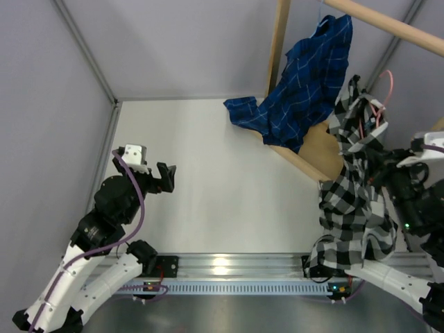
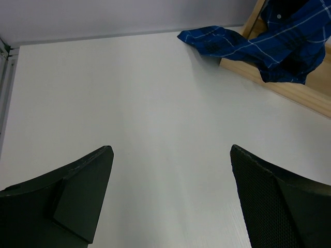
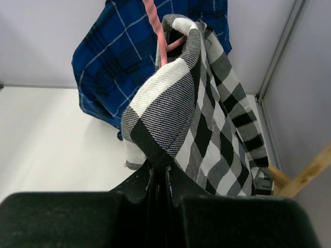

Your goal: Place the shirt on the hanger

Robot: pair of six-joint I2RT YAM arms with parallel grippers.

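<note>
The black-and-white check shirt [image 1: 350,201] hangs in a bunch at the right, draped from the pink wire hanger [image 1: 386,94] down to the table's front rail. In the right wrist view the shirt [image 3: 196,108] fills the middle and the pink hanger wire [image 3: 155,31] runs into its top folds. My right gripper [image 3: 161,173] is shut on a fold of the shirt, held up in the air [image 1: 388,166]. My left gripper [image 1: 165,177] is open and empty over the bare table at the left; its fingers [image 2: 85,191] stand wide apart.
A blue plaid shirt [image 1: 305,83] hangs from the wooden rod [image 1: 388,24] at the back right and trails onto the table [image 2: 248,41]. A wooden frame base [image 1: 312,156] lies under it. Grey walls close the left and back.
</note>
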